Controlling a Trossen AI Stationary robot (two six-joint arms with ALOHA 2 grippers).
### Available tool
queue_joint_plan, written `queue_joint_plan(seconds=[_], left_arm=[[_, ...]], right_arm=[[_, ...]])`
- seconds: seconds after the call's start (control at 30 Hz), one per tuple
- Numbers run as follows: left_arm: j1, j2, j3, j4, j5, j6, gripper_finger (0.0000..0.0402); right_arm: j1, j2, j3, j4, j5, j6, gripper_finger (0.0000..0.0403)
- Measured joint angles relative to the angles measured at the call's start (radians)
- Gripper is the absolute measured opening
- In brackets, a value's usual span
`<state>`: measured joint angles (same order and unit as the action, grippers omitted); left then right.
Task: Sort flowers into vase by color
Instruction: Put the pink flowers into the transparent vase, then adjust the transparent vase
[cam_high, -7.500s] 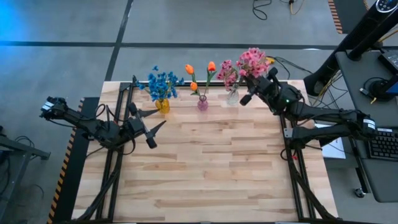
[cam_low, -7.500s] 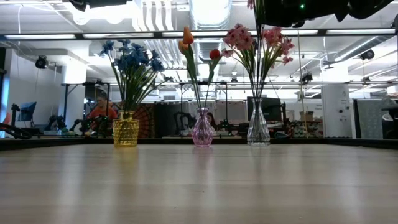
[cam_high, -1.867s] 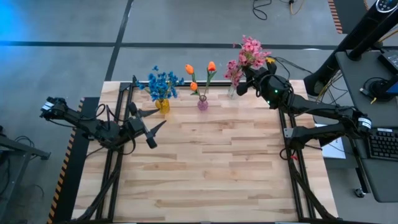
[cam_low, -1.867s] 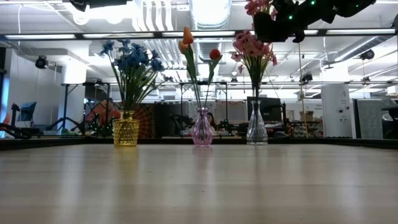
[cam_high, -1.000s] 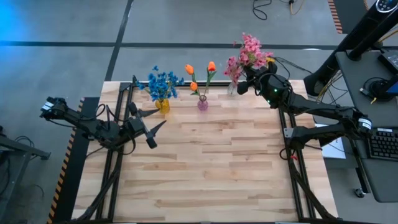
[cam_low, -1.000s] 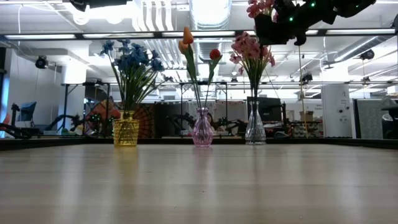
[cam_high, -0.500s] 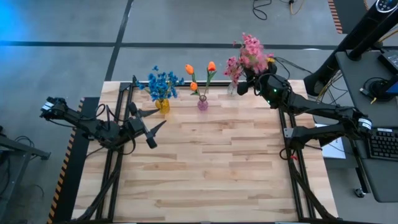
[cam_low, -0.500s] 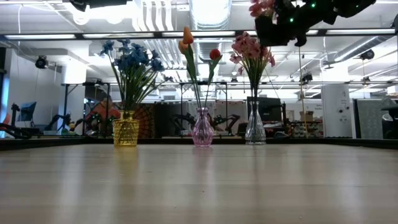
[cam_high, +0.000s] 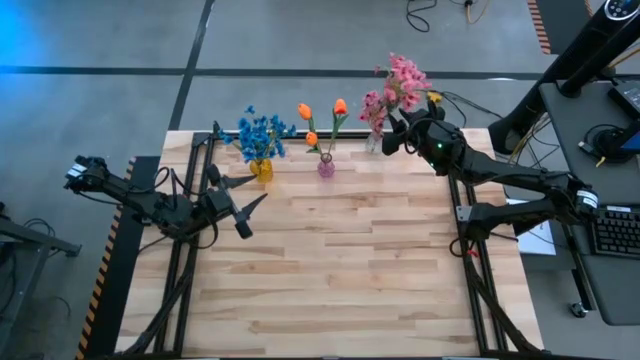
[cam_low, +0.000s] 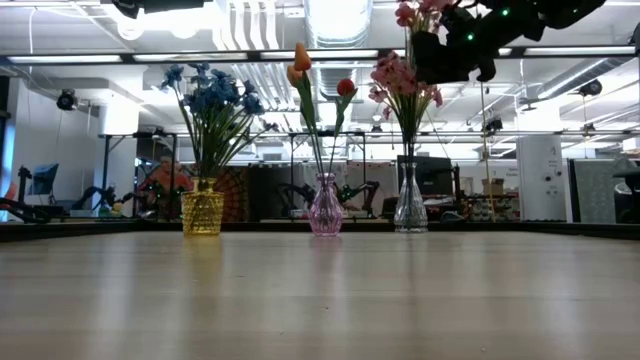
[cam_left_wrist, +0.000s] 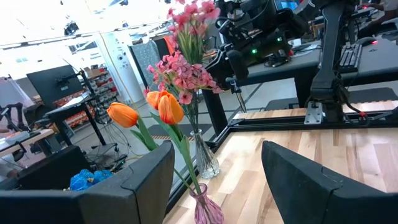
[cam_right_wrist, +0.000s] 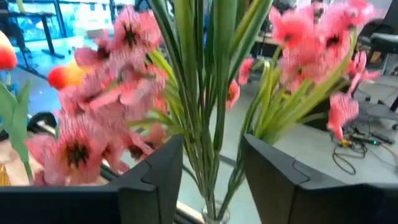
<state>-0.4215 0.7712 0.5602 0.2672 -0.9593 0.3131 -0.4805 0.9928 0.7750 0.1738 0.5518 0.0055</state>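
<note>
My right pincer straddles the light, springy pink flowers, parted, at their stiff stems, upper frame.

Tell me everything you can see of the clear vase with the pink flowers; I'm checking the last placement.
The clear vase is see-through glass, narrow-necked and bulbous at the base, standing upright at the table's far edge, right of the pink vase. Green stems rise from its neck, bearing the pink flowers. The right gripper hangs beside the blooms, fingers parted around the stems in its wrist view; whether they touch is unclear.
</note>
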Motion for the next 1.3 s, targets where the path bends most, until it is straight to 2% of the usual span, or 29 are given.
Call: queue_joint_plan(seconds=[0.27,0.53,0.73,0.93,1.03,1.13,1.3], left_arm=[[0.000,0.000,0.000,0.000,0.000,0.000,0.0224],[0.000,0.000,0.000,0.000,0.000,0.000,0.0224],[0.000,0.000,0.000,0.000,0.000,0.000,0.0224],[0.000,0.000,0.000,0.000,0.000,0.000,0.0224],[0.000,0.000,0.000,0.000,0.000,0.000,0.0224],[0.000,0.000,0.000,0.000,0.000,0.009,0.0224],[0.000,0.000,0.000,0.000,0.000,0.013,0.0224]], right_arm=[[0.000,-0.026,0.002,-0.095,0.000,0.038,0.0195],[0.000,-0.058,0.003,-0.276,-0.010,0.130,0.0192],[0.000,0.016,0.003,-0.363,-0.033,0.206,0.0199],[-0.017,0.100,0.002,-0.352,-0.063,0.316,0.0251],[-0.014,0.133,-0.012,-0.330,-0.076,0.284,0.0277],[-0.004,0.168,-0.056,-0.236,-0.132,0.219,0.0296],[0.007,0.204,-0.204,0.033,-0.122,0.195,0.0310]])
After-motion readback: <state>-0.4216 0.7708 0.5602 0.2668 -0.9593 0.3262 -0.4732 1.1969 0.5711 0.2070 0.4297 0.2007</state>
